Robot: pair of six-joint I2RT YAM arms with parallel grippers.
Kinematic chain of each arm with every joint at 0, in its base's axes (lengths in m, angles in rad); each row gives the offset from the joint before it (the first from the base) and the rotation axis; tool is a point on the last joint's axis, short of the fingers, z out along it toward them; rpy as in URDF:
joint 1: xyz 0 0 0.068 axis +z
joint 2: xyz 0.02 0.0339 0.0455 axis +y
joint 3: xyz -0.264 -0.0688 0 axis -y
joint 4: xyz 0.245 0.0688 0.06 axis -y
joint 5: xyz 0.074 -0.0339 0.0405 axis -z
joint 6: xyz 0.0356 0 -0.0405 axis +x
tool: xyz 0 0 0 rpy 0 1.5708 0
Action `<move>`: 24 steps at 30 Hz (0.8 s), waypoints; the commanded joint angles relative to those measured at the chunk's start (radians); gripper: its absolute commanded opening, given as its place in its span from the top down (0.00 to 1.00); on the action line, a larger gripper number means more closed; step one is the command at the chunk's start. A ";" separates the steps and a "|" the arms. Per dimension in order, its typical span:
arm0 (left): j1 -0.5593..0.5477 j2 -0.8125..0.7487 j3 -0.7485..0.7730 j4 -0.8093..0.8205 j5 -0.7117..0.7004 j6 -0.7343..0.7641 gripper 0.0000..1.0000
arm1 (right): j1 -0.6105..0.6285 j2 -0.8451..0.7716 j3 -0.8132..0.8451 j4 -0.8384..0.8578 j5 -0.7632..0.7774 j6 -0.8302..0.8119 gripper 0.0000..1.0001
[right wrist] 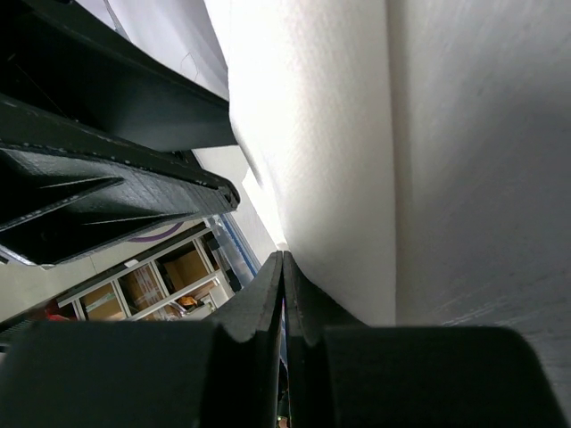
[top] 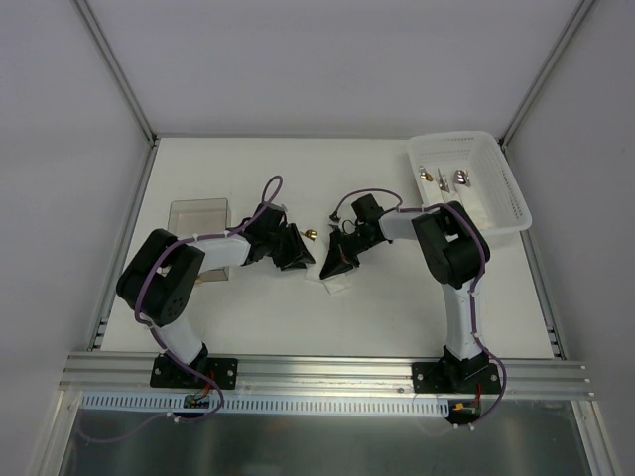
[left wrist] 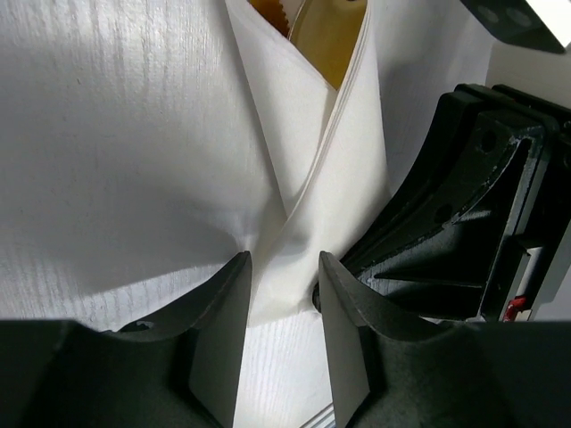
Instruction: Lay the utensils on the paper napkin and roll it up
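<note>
Napkin (left wrist: 312,169) between fingers (left wrist: 223,312) of left end effector (left wrist: 284,276)

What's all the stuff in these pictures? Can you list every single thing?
white paper napkin: one, white, in the middle of the table, folded over, between the two hands
gold utensil head: one, shiny gold, at the napkin's far end
small shiny-headed utensils: three that I can make out, silver and gold, lying in the basket
white plastic basket: one, white, far right corner of the table
clear plastic box: one, see-through and brownish, left side, beside the left arm
white table: one, white, under everything
left hand: one, black, fingers apart on either side of the napkin
right hand: one, black, fingers shut, right beside the napkin
</note>
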 commanded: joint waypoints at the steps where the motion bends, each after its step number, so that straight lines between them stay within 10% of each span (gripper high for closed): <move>1: -0.006 0.000 0.026 0.031 -0.054 0.026 0.62 | 0.003 0.046 -0.046 -0.026 0.217 -0.034 0.95; 24: 0.002 0.118 0.006 0.141 -0.035 -0.001 0.80 | 0.003 0.055 -0.039 -0.026 0.200 -0.035 0.95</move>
